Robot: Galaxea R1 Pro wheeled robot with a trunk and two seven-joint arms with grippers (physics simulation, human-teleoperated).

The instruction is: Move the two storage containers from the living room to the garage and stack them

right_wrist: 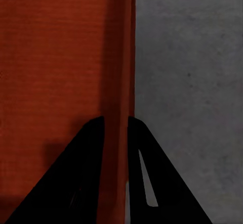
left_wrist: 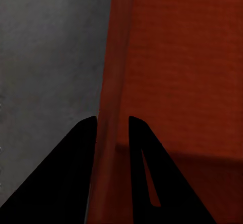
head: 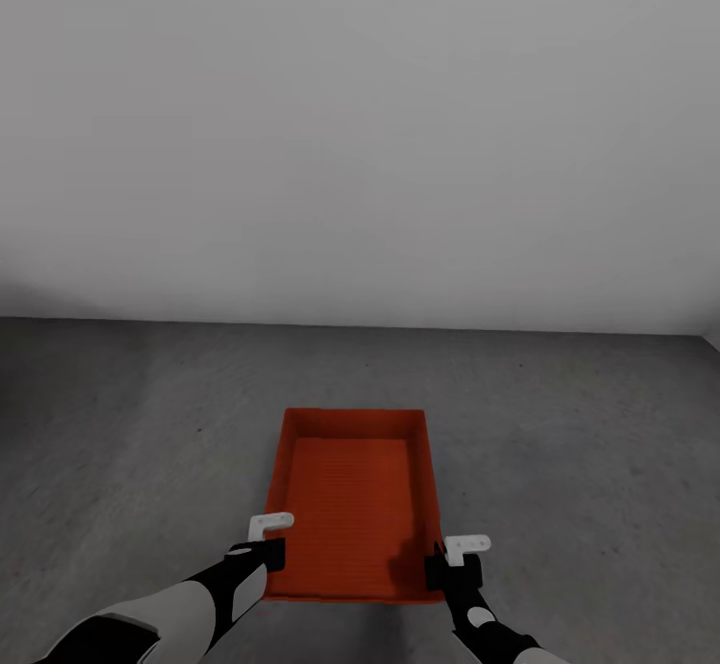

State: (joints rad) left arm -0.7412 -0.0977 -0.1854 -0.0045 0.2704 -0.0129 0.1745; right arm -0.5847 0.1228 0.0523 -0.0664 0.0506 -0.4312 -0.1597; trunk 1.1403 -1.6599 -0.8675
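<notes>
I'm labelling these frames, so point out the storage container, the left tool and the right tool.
storage container (head: 350,489), head view, ribbed inside bottom.
left tool (left_wrist: 112,133), left wrist view, midway between fingertips, astride the wall.
right tool (right_wrist: 116,130), right wrist view, midway between fingertips, astride the opposite wall.

An orange-red, lidless rectangular storage container (head: 352,504) with slightly tapered walls and a faintly ribbed bottom sits level and upright, its long sides running from near to far, over the dark grey mottled concrete floor (head: 580,444) of the garage, with a plain pale grey wall (head: 360,124) beyond its far end. The left hand (head: 268,536) has its fingers on either side of the container's left wall near the near corner, and the right hand (head: 455,559) straddles the right wall the same way. It is not clear whether the container rests on the floor or is held just above it.
</notes>
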